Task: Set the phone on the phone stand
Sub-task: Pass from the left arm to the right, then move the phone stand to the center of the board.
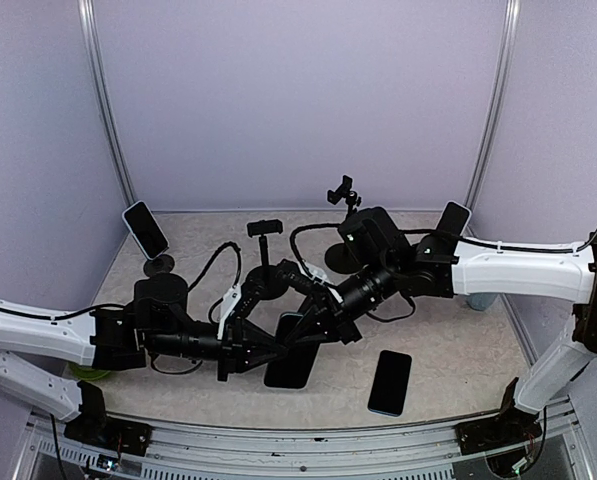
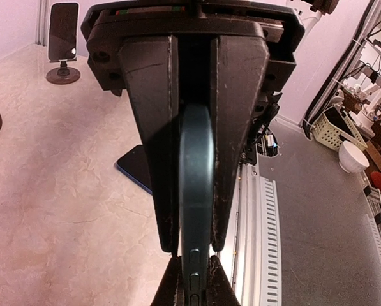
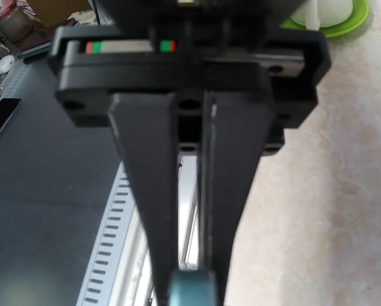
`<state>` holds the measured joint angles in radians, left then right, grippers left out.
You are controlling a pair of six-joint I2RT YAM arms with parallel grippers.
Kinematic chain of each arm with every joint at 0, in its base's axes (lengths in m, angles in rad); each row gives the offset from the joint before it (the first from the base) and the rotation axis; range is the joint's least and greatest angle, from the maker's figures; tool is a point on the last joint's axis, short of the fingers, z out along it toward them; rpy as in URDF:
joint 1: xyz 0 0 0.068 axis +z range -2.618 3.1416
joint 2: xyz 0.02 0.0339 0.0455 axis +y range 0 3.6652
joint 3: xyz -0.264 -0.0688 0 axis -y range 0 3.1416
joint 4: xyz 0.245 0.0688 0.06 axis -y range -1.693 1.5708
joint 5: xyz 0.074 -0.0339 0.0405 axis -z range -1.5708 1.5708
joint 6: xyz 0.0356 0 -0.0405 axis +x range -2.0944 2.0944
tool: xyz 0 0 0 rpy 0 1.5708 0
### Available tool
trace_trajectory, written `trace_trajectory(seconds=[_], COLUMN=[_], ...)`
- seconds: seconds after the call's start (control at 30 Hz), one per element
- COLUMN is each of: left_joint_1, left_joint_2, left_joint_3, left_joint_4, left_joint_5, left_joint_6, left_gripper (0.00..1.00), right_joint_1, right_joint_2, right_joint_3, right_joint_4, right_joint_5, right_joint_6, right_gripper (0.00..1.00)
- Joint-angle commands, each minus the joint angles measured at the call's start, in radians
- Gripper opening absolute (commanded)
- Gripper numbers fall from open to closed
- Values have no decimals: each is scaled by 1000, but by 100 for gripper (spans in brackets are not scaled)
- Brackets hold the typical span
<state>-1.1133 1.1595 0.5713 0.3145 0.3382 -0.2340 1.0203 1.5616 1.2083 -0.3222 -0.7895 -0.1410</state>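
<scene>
- The phone (image 1: 291,362) is at the front middle of the table (image 1: 458,335), caught between both claws. Its long axis runs roughly from the far side toward the near edge, and its broad dark face is turned up toward the overhead camera.
- From the left wrist it shows edge-on: a slim, rounded blue-grey rim with small side buttons, running straight out from the claw.
- The left gripper (image 2: 193,245) is pressed onto the phone's two faces, with its flat black fingers (image 2: 155,140) nearly together.
- The right gripper (image 3: 191,271) pinches the phone close to the left one, and a rounded teal corner shows between its fingertips.
- The phone stand (image 1: 265,232), a black post with a clamp head, stands empty just behind them.
- The tabletop is pale with a marbled stone pattern, and a second phone (image 1: 389,382) lies flat on it to the right.
</scene>
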Motion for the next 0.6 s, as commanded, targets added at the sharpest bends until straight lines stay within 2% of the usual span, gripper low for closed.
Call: trace_trajectory(seconds=[0.0, 0.07, 0.2, 0.27, 0.37, 0.57], left_joint_1=[6, 7, 22, 34, 51, 109], left_joint_2=[-46, -62, -108, -133, -154, -136], left_joint_3=[-2, 3, 10, 10, 17, 38], left_joint_4=[42, 17, -29, -47, -74, -126], left_joint_5=[-66, -90, -146, -180, -262, -475], left_joint_6=[-15, -2, 18, 22, 19, -36], left_gripper=[15, 29, 64, 76, 85, 89], right_joint_1=[12, 12, 0, -11, -25, -69], right_joint_2=[3, 2, 4, 4, -8, -2], right_joint_3=[2, 6, 21, 23, 17, 34], right_joint_4=[1, -6, -34, -43, -34, -49], right_joint_5=[-29, -5, 42, 48, 88, 171], right_joint_6=[-15, -10, 0, 11, 27, 40], right_gripper=[0, 0, 0, 0, 0, 0])
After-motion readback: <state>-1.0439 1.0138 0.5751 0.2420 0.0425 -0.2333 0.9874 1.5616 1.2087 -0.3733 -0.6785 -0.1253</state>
